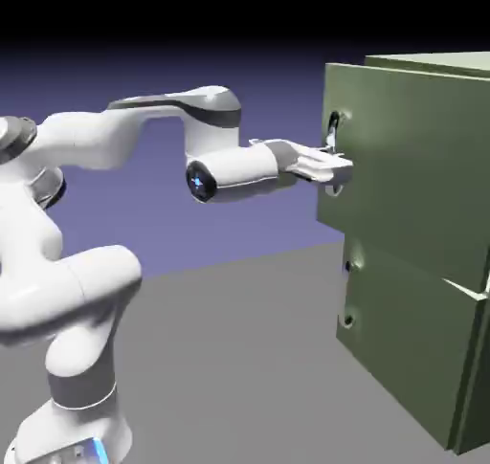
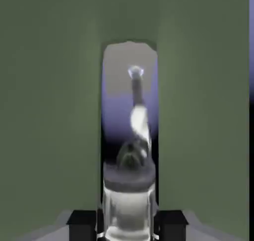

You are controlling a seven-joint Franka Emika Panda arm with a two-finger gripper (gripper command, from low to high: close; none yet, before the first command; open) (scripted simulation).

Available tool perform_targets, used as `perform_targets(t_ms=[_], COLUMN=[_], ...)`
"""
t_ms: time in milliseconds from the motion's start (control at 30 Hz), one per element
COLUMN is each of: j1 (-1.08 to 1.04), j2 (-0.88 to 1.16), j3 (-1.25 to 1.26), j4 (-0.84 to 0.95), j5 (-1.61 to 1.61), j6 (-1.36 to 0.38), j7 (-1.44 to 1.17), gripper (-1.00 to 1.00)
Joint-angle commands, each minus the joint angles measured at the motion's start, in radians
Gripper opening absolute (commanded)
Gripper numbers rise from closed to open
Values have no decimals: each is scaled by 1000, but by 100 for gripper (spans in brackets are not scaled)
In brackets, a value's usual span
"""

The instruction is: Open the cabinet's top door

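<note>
Your exterior view stands back beside the robot arm (image 1: 215,170), looking across and slightly down, with the arm at its left and the cabinet (image 1: 412,175) at its right. Your hand view looks along the gripper (image 2: 127,226), facing the top door (image 2: 203,111) from so near that the green panel nearly fills it. Both views share the vertical handle (image 2: 130,66) and the door around it.

In the exterior view, open air lay between the jointed white robot arm (image 1: 91,142) and the boxy olive-green cabinet (image 1: 412,165), above and below the forearm. The flat olive-green upper door panel (image 1: 421,156) blocked any further passage toward the exterior view's right.
</note>
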Motion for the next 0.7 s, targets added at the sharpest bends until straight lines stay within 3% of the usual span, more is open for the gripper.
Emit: perform_targets(t_ms=[0, 333, 667], j1=[6, -54, -222], j2=[-3, -95, -397], j3=[-30, -327, -558], j4=[-22, -133, -24], j5=[-26, -345, -760], j6=[-45, -480, -878], j7=[-8, -116, -317], gripper=[-100, -100, -100])
